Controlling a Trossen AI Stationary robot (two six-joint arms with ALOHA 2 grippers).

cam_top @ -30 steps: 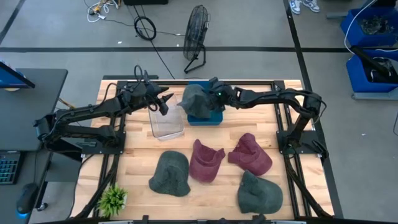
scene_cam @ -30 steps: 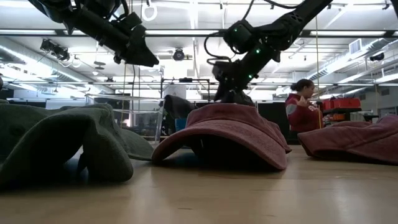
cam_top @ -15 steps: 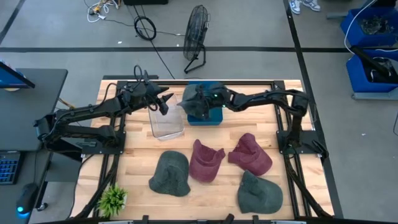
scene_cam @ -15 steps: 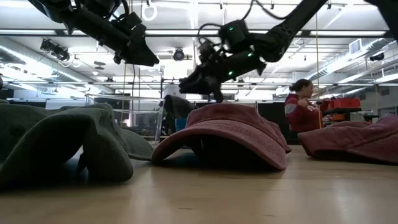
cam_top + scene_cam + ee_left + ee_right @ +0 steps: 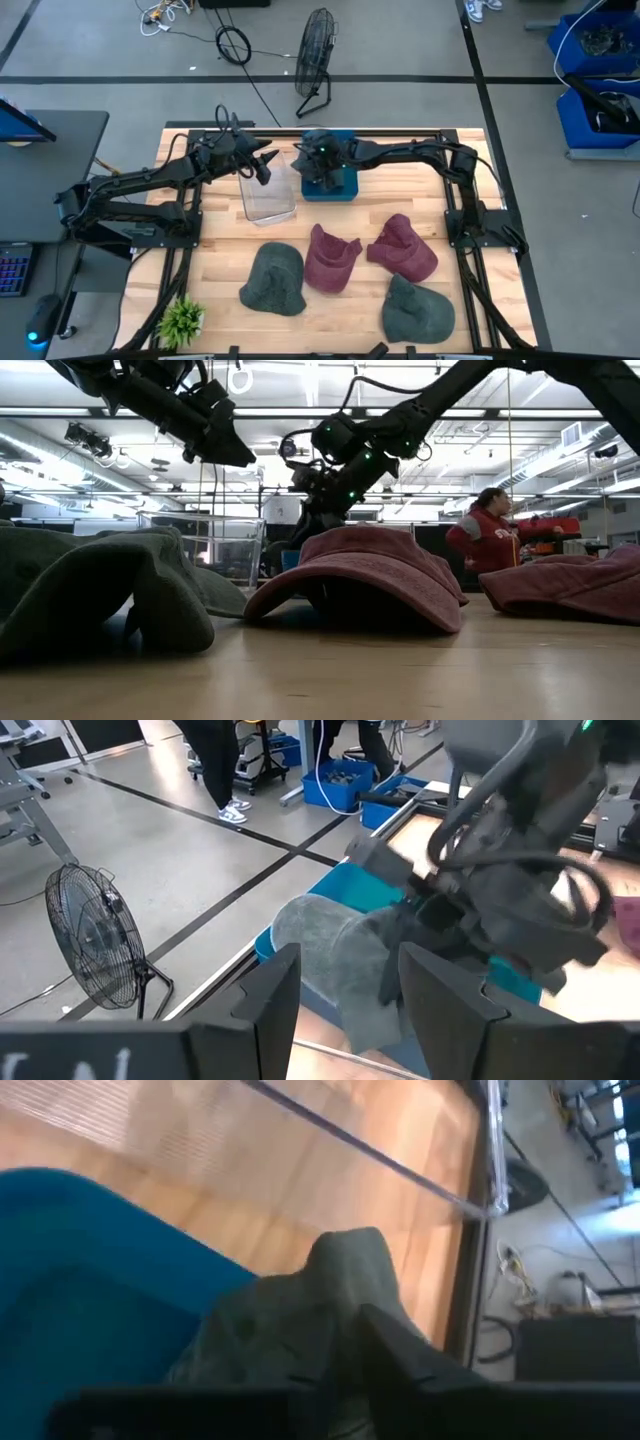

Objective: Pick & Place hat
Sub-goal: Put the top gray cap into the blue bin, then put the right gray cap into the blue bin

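Grey hat (image 5: 330,955): hung crumpled over the blue bin, pinched at its upper part by the right claw; its free folds drooped below the claw into the bin.
Right gripper (image 5: 318,165): reached across the far edge of the table to a point above the blue bin; its fingers (image 5: 400,1355) were closed on the grey hat's fabric.
Blue bin (image 5: 346,186): sat directly beneath the right claw, at the far middle of the table; one corner showed beside the hat in the right wrist view.
Left gripper (image 5: 265,163): hovered just beside the right claw, over the clear container; its two fingers (image 5: 268,1000) stood parted, with nothing between them.
Clear container (image 5: 268,197): stood below the left claw, next to the blue bin.
Other hats: two maroon hats (image 5: 331,258) (image 5: 402,248) and two grey hats (image 5: 274,279) (image 5: 417,309) lay on the wooden table (image 5: 225,250), well apart from both claws, toward the near edge.
Small plant (image 5: 182,320): stood at the near left corner, far from both claws.
Floor fan (image 5: 316,45): stood on the floor beyond the table.
Person (image 5: 488,538): in a red top, in the room behind the table.
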